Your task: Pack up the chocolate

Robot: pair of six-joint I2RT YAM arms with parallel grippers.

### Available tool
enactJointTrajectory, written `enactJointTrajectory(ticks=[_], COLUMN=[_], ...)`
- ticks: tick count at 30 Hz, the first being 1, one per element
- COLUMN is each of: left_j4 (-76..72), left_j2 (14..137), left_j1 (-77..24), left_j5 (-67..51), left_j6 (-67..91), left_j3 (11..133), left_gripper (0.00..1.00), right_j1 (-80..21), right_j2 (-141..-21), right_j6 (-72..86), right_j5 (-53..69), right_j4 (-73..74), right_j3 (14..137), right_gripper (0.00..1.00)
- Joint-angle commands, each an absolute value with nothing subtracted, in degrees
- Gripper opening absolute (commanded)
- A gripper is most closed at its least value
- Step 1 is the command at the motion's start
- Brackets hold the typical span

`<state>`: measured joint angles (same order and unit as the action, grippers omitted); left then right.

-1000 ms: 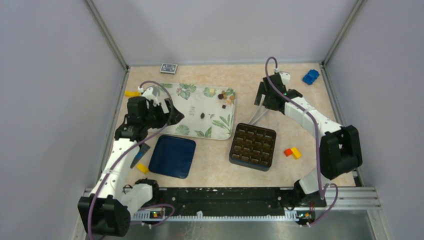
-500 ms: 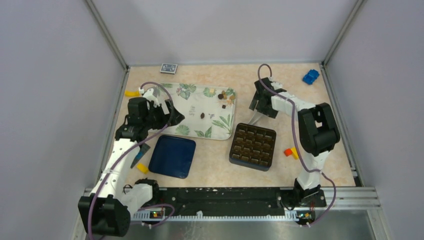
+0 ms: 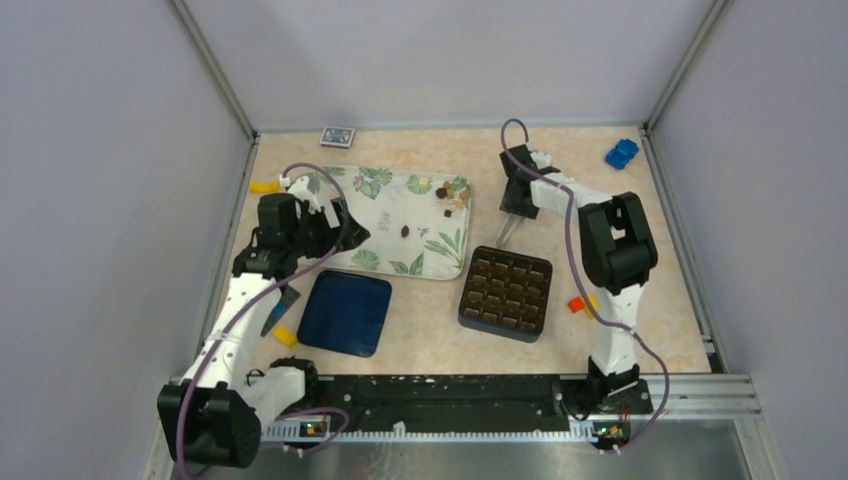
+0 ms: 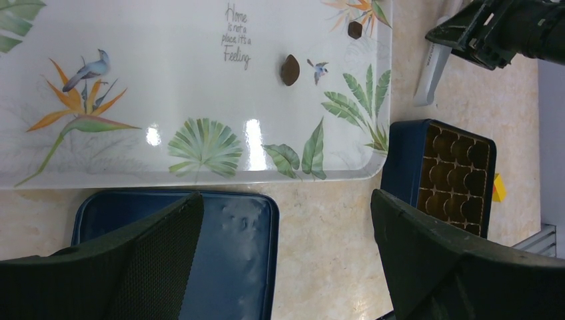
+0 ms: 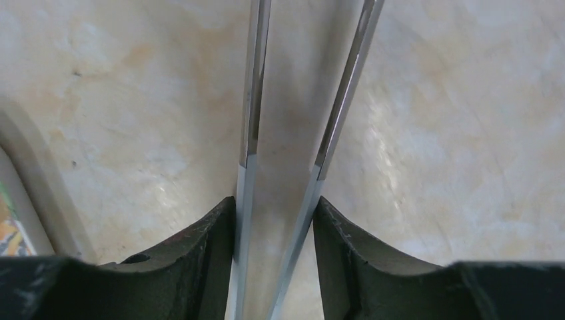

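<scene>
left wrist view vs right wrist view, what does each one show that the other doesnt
Only the left wrist view: two chocolate pieces on the tray, the blue lid, the gridded box and the open left gripper.
Only the right wrist view: a close look at the right gripper pressing on both blades of the tongs.
Both: the tongs, the right gripper, a bit of the tray's rim and the table.
</scene>
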<state>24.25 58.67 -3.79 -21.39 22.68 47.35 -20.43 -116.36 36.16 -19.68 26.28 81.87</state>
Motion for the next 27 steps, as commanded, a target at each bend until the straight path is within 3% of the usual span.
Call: enactJointTrajectory(ticks=[1,6,11,17,23,27], left_j4=[21.72,21.44,21.19,21.20,21.49,21.10], left_j2=[59.20,60.23,60.30,59.64,59.07,59.39], left_j1=[-3.60,-3.60,-3.60,-3.60,-3.60,-3.60], left_j5=[-21.31,-22.20,-22.24,-22.26,-21.84,-22.61], left_j6=[23.22,23.14,23.33,23.69,23.51,23.77], left_j3=[48.97,49.21,49.23,49.24,49.32,49.23], left_gripper=[0.99,0.99,0.99,0.99,0.99,0.99], right_j1=[-19.98,-19.99,-19.99,-19.81,-19.47,-19.50], right_j2=[-121.49,-125.31,-124.97,-121.03,-117.11,-116.59], right_j6=[25.38,7.10,-3.40,2.64,12.23,14.82], right_j5=[-18.47,-13.27,-10.74,-9.95,-7.93,-10.09], right_j4=[25.87,27.10,26.90,24.21,22.65,18.86], right_j3=[89.94,97.70,98.27,95.01,89.96,87.36], right_gripper=[0.43,0.44,0.53,0.78,0.80,0.76])
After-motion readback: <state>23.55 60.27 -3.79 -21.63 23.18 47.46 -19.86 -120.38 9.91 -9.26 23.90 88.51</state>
